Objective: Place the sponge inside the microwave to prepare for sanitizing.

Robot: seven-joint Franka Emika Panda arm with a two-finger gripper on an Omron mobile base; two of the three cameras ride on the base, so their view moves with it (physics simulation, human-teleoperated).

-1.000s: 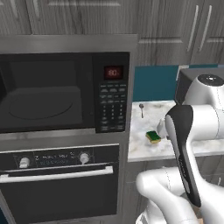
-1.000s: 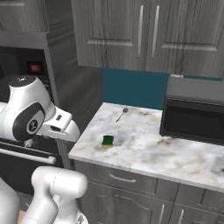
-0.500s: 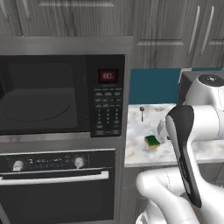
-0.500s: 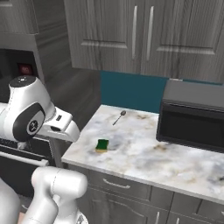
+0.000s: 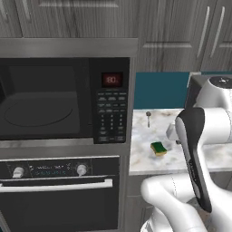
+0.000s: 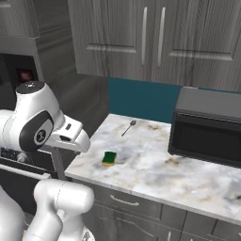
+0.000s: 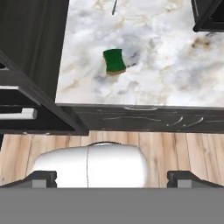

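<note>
Lying flat on the marble counter [image 6: 188, 179] is the sponge [image 6: 109, 158], green on top with a yellow layer under it, near the front edge and toward the counter's left end. From the hand camera the sponge [image 7: 114, 61] sits apart from everything else, with bare stone all around it. A small spoon [image 6: 128, 127] lies farther back on the same counter, close to the teal backsplash [image 6: 141, 100], well apart from the sponge.

The microwave [image 5: 63, 102] is built into the dark wall column to the left of the counter, in a steel frame. Its door with the dark window is closed, and through the glass I can make out the round turntable. The keypad is on its right side with a red display above the buttons. Directly under it is the black oven [image 5: 59, 190] with two knobs and a long silver bar handle.

The gripper [image 7: 112, 177] is high above the floor in front of the cabinets, looking down at the counter edge and the wooden floor [image 7: 175, 148]. Its two dark fingertips [image 7: 41, 178] stand far apart, the jaws released, and nothing is between them. It touches neither the sponge nor the microwave.

On the right part of the counter stands a second black box-shaped appliance [image 6: 207, 127] with a dark front, against the backsplash. Grey wooden cabinets [image 6: 155, 37] hang above.
</note>
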